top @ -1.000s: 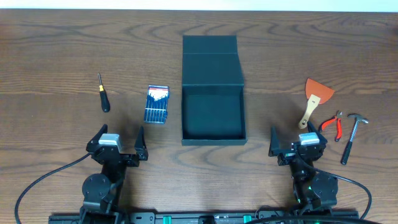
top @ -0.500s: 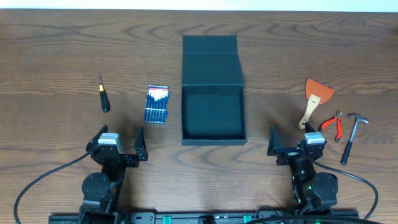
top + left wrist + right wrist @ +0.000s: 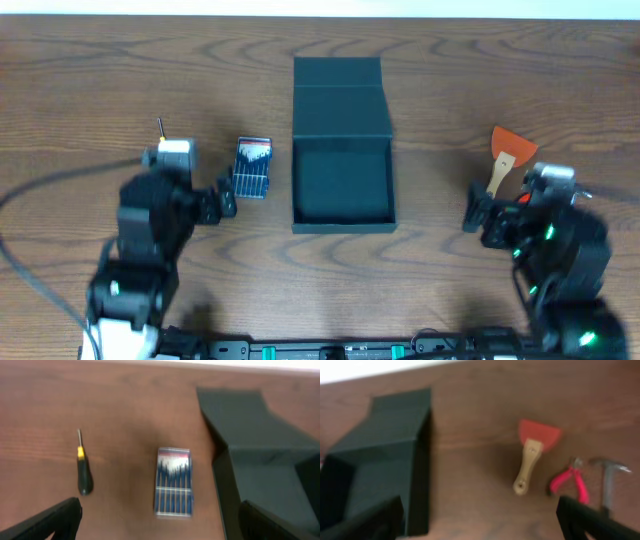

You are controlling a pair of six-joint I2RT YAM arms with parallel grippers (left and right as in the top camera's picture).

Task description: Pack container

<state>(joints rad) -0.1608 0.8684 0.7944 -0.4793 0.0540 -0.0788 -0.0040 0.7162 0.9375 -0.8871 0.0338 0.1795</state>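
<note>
**Materials / finish**

Table: brown wood, visible grain, low sheen. Container: dark teal, matt and smooth inside and out, looks like rigid card. Screwdriver: thin metal shaft, black handle with a yellow band. Bit case: blue, looks plastic, finish too blurred to tell. Scraper: pale wood handle, matt orange blade. Pliers: red grips, grey metal head. Hammer: grey metal head, dark handle.

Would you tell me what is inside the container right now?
Nothing shows inside: the container is open, its lid folded back, and the overhead view shows only a bare dark floor. Shadow along the inner walls could hide something very small.
</note>
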